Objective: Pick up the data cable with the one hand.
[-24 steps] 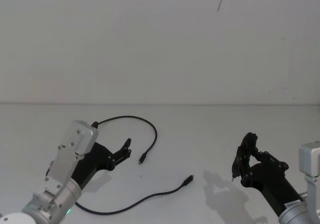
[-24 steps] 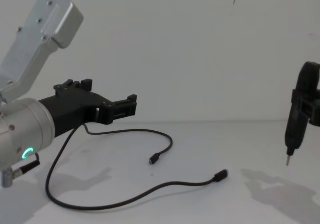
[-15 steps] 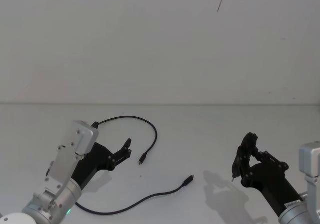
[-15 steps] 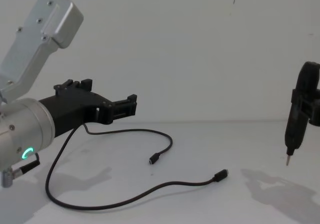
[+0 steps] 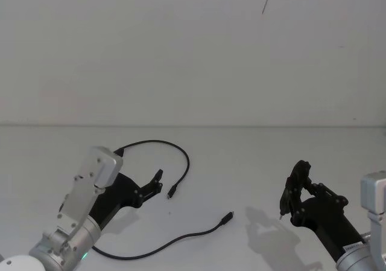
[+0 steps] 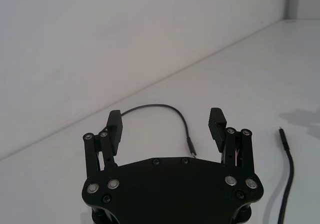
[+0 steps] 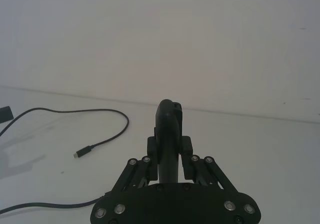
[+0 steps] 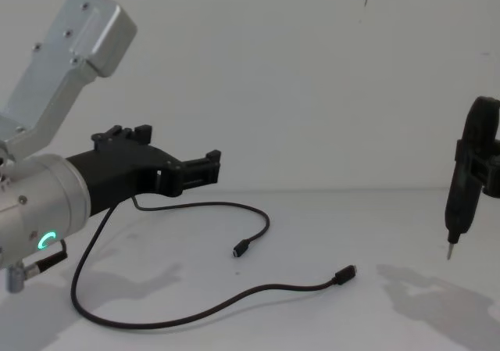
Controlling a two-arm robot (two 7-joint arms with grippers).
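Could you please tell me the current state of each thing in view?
data cable: lying loose on the table, not held.
left hand: open, empty, above the table near the cable.
right hand: shut on the slim black tool.
slim black tool: gripped, metal tip pointing down.

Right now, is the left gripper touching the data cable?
Apart. Chest view: the open left gripper hangs above the data cable, white table showing between them.

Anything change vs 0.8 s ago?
The open left claw edged slightly to the robot's right, toward one plug of the data cable, not touching it. Nothing grasped or released. The data cable lies as before; the right claw stays parked, shut on the slim tool.
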